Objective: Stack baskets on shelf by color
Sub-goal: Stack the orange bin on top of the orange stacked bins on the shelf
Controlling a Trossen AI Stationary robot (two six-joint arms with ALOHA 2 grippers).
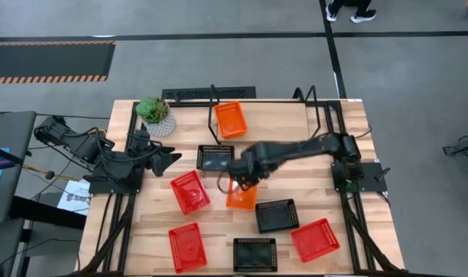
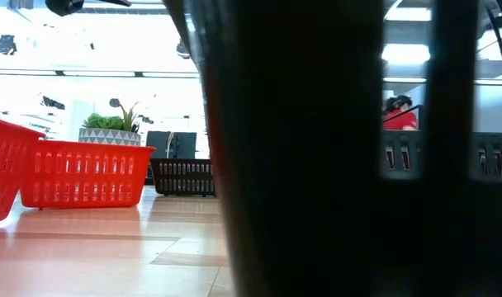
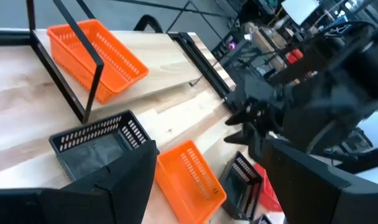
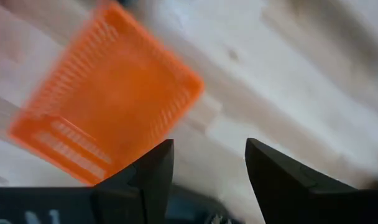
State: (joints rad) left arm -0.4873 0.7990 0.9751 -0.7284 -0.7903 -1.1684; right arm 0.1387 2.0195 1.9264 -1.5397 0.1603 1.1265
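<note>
an orange basket (image 1: 242, 195) lies on the tabletop (image 1: 311, 173) near its middle, partly under the right claw (image 1: 239, 185). in the right wrist view that claw's two dark fingers (image 4: 153, 171) stand apart with bare wood between them, holding nothing, and the orange basket sits just ahead of them. a second orange basket (image 1: 231, 119) rests on the shelf (image 1: 280, 117) at the far edge of the tabletop, inside its black wire frame (image 3: 83, 74).

counted from above: two orange baskets, three red and three black. the red ones: one (image 1: 190, 191) left of the middle, one (image 1: 187, 247) at the near left, one (image 1: 315, 239) at the near right. the black ones: one (image 1: 215, 157) just in front of the shelf, one (image 1: 276, 215) beside the right claw, one (image 1: 255, 254) at the near edge.

the left claw (image 1: 171, 159) hangs over the left side of the tabletop, its fingers (image 3: 120, 180) spread wide and empty. a potted plant (image 1: 155, 114) stands at the far left corner. no writing can be read.
</note>
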